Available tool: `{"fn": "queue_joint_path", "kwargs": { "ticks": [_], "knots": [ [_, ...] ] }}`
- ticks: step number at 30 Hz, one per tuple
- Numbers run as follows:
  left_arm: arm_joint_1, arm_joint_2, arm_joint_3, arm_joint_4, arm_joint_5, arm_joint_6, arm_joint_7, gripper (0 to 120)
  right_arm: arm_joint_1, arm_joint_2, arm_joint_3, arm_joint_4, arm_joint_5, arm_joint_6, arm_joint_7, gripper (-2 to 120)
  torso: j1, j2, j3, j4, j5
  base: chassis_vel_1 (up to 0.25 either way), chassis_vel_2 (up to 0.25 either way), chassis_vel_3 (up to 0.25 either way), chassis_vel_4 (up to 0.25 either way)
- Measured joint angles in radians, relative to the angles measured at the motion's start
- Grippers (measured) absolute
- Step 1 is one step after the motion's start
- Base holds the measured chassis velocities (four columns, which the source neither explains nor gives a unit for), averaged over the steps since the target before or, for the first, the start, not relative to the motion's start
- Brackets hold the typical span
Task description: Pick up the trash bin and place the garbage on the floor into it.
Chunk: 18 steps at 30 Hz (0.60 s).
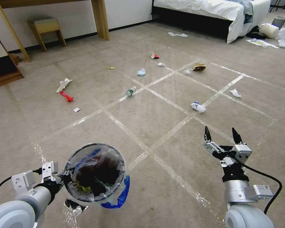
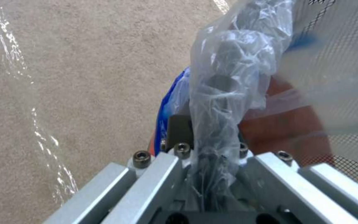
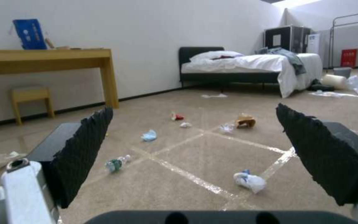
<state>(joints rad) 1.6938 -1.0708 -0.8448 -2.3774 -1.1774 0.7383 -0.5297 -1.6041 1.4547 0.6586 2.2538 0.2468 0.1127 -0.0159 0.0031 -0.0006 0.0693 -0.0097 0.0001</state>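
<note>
Left tool (image 1: 64, 177) clamps the bin (image 1: 96, 172) rim; right tool (image 1: 221, 135) gapes wide over carpet (image 1: 167, 117). Bottle (image 1: 130, 91), tissue (image 1: 198, 107), mask (image 1: 141, 72) lie ahead; bed (image 1: 212, 9) beyond.

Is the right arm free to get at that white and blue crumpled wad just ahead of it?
Probably yes: the right gripper is open and empty, and only bare floor lies between it and the wad.

Trash bin (image 1: 96, 172): grey mesh body, blue patch, clear liner. Floor (image 1: 167, 126): beige, shiny tape grid.
</note>
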Motion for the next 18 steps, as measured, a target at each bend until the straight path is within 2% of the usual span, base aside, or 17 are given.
{"fn": "queue_joint_path", "kwargs": {
  "ticks": [18],
  "knots": [
    [-0.016, -0.019, 0.006, 0.018, -0.012, -0.001, -0.001, 1, 0.006, -0.004, 0.003, -0.019, 0.009, 0.043, -0.054, 100, 0.000, 0.000, 0.000, 0.0001, -0.0001, 0.000, 0.000, 0.000, 0.000]
  ]
}}
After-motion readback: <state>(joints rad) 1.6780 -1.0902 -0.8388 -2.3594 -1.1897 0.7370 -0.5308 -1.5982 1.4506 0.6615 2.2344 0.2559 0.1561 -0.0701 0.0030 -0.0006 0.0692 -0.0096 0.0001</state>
